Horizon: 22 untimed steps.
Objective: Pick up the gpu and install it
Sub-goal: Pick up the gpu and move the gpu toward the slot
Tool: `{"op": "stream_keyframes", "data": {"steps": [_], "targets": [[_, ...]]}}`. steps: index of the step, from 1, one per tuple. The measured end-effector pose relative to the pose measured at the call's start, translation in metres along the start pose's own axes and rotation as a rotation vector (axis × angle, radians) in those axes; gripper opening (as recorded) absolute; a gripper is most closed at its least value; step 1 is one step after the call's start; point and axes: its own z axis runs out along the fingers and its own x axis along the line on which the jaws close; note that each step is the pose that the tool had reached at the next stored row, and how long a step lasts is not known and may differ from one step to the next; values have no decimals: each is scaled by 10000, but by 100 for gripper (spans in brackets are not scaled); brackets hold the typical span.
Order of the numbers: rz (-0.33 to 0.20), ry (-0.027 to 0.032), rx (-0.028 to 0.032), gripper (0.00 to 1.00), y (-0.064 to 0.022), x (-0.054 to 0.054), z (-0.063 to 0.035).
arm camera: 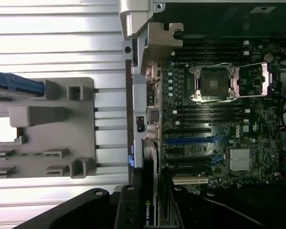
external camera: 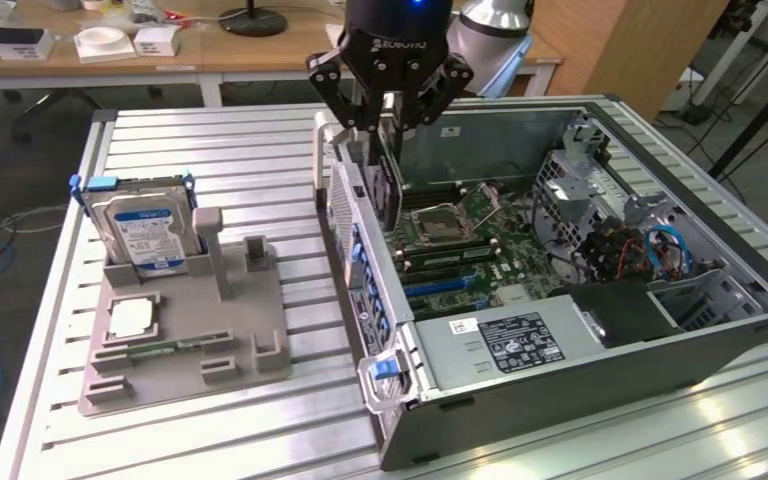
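The gripper point(external camera: 387, 112) is clamped narrow on the graphics card point(external camera: 386, 175), pinching its top edge so the card hangs on edge, thin side to the exterior camera. That upright hold makes sense: the contact edge points down toward the motherboard point(external camera: 478, 250), ready to meet a slot. The card sits just inside the computer case point(external camera: 558, 400), close to the perforated rear wall, where its bracket would belong. From the wrist, the card lines up near the long slots, with the blue slot point(arm camera: 190, 140) beside it and the bare processor socket point(arm camera: 214, 83) farther along. Whether the lower edge is already touching a slot is hard to say; the card hides its own foot.

The case lies on its side, open face up, which puts the board flat under the arm. On the exterior view's left, a grey tray point(external camera: 244, 330) props a hard drive point(external camera: 144, 230) upright, with a small chip point(external camera: 131, 318) and a memory stick point(external camera: 164, 350) in their own pockets. Everything rests on a ribbed metal table point(external camera: 224, 140). Behind, a wooden desk point(external camera: 91, 62) carries a lamp base point(external camera: 253, 20).
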Motion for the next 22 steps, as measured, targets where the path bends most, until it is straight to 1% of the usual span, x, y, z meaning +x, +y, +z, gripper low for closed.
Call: {"op": "stream_keyframes", "data": {"steps": [22], "targets": [[0,0,0,26,24,-500,52]]}}
